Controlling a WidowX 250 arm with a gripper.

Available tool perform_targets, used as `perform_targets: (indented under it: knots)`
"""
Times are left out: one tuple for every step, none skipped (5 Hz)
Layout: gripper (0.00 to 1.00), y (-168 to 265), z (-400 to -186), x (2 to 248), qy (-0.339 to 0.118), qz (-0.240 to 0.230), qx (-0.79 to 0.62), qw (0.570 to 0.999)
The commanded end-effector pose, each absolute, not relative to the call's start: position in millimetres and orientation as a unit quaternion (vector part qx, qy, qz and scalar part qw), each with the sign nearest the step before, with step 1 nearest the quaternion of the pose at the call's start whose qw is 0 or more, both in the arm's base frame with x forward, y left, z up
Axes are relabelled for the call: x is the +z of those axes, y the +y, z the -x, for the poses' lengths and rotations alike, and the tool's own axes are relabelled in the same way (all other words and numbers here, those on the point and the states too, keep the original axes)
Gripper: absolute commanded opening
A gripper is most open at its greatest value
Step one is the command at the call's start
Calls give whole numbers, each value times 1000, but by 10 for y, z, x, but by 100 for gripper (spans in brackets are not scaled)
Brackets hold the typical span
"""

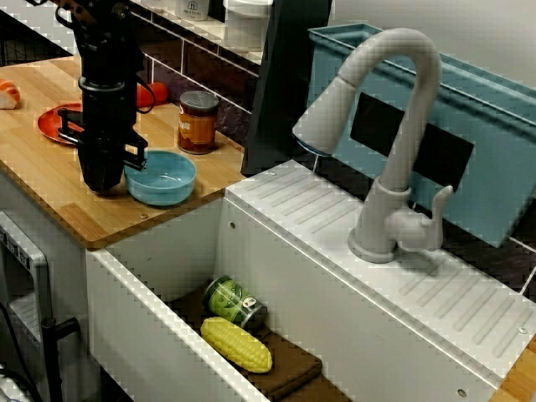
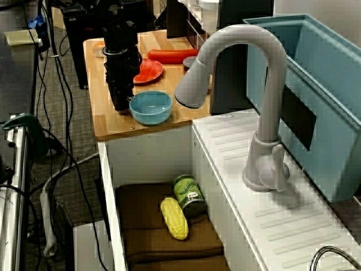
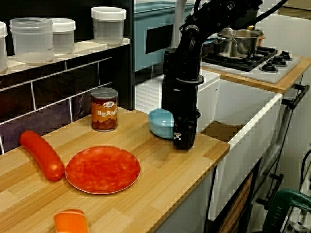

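Observation:
My black gripper points straight down with its tip at the wooden counter. It stands close against the left rim of a light blue bowl. In the counter-level view the bowl sits just behind the gripper. The bowl looks empty. The fingers appear as one dark block, so I cannot make out a gap between them. A can of beans stands upright behind the bowl, near the tiled wall.
A red plate and a red sausage lie further along the counter, with an orange item at its front edge. In the sink lie a corn cob and a green can on a brown cloth. A grey faucet arches over the sink.

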State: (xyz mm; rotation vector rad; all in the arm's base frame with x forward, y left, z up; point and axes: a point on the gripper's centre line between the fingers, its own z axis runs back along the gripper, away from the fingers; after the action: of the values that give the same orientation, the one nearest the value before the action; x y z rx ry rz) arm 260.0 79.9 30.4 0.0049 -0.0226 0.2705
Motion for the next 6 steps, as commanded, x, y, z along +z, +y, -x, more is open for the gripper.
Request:
perform_targets:
  knots:
    - [0,869,-2550,489,-9,-7,122,993]
    - [0,937,-2505,616,1,5,108,994]
    - [0,953,-2437,758,7,33,95,995]
    - [0,857,-2362,842,4,30,81,996]
    - [0,732,-2311,880,0,29,77,997]
    - [0,568,-2303,858,-1,31,77,997]
